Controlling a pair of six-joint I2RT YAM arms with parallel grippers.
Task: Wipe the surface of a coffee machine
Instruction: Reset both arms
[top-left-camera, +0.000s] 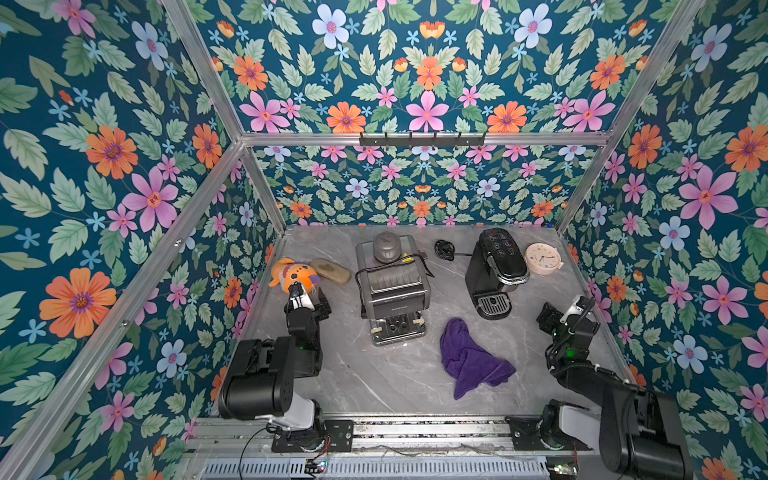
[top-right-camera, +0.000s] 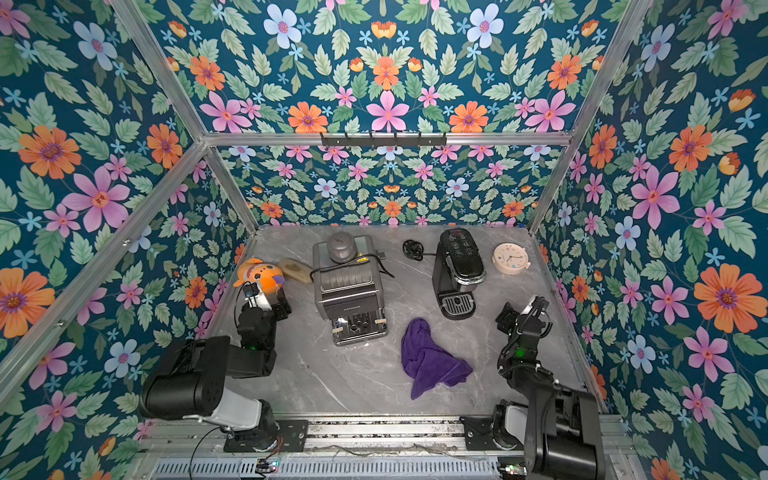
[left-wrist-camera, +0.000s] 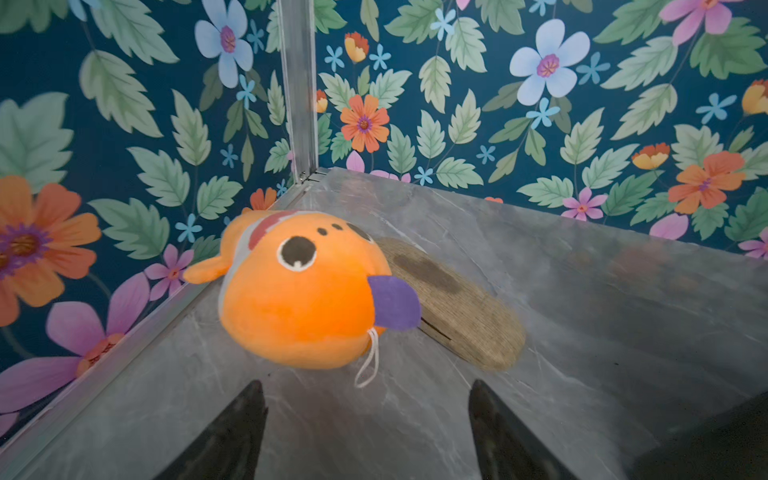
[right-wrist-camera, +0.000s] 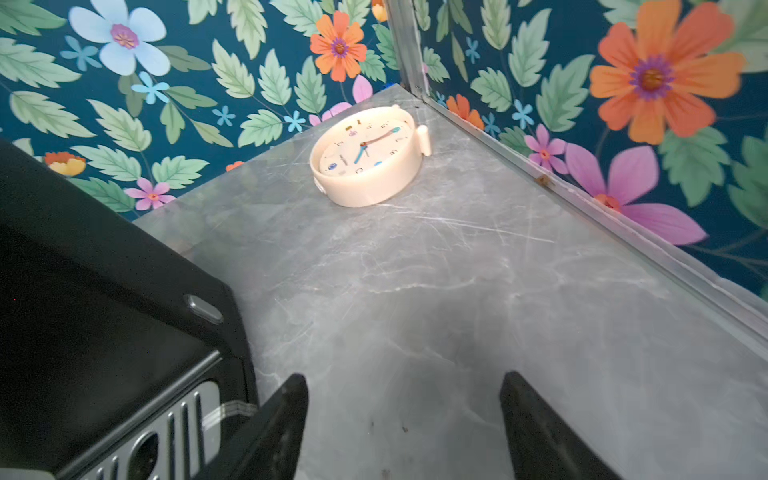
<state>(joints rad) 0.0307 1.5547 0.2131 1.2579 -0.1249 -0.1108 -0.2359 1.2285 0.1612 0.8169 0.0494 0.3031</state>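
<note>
Cloth (top-left-camera: 471, 361) shows only in both top views; wrist views reveal left fingers (left-wrist-camera: 232, 432) and right fingers (right-wrist-camera: 278, 428) spread, empty.

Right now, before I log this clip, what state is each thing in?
purple cloth, crumpled on the table, not held
grey coffee machine, upright, not being wiped
black coffee machine, upright, not being wiped
clock, lying flat, face up
plush toy, lying on the table
left claw, open, empty
right claw, open, empty
</note>
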